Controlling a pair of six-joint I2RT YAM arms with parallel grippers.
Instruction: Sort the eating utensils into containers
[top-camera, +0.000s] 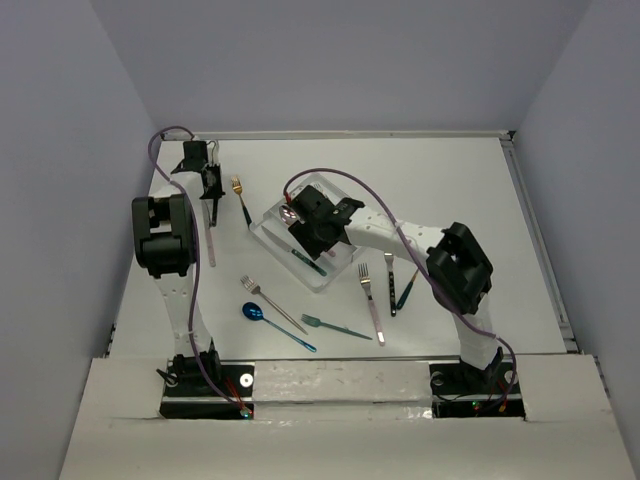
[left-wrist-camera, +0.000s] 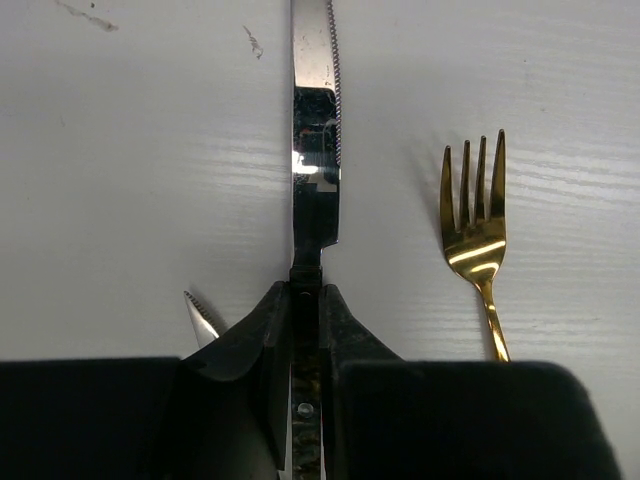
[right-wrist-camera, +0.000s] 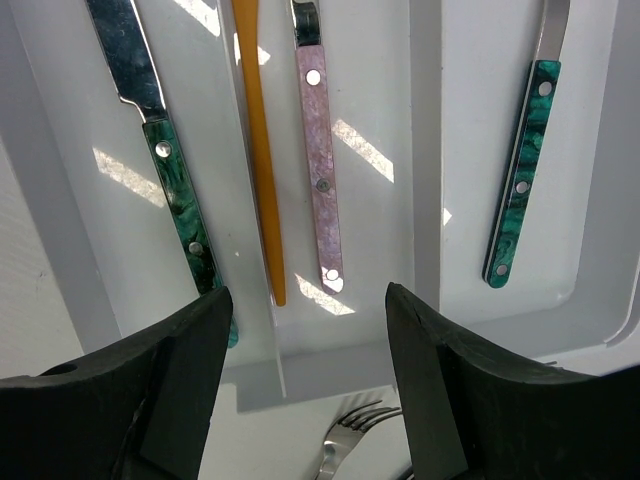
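My left gripper (left-wrist-camera: 305, 290) (top-camera: 211, 177) is shut on the dark handle of a silver knife (left-wrist-camera: 315, 150), whose serrated blade points away over the table at the far left. A gold fork (left-wrist-camera: 478, 230) (top-camera: 239, 192) lies just right of it. The tip of another knife (left-wrist-camera: 200, 318) shows by the left finger. My right gripper (right-wrist-camera: 305, 300) (top-camera: 318, 218) hangs open over the near end of the white tray (right-wrist-camera: 350, 330) (top-camera: 268, 238). The tray holds a green-handled knife (right-wrist-camera: 180, 200), an orange-handled piece (right-wrist-camera: 260, 150), a pink-handled piece (right-wrist-camera: 320, 170) and another green-handled piece (right-wrist-camera: 520, 170).
Loose on the near table lie a silver fork (top-camera: 270, 300), a blue spoon (top-camera: 258, 314), a teal fork (top-camera: 335, 327), a long silver fork (top-camera: 370, 300), a dark-handled fork (top-camera: 390, 285) and a teal-handled piece (top-camera: 408, 290). Fork tines (right-wrist-camera: 350, 440) show below the right gripper.
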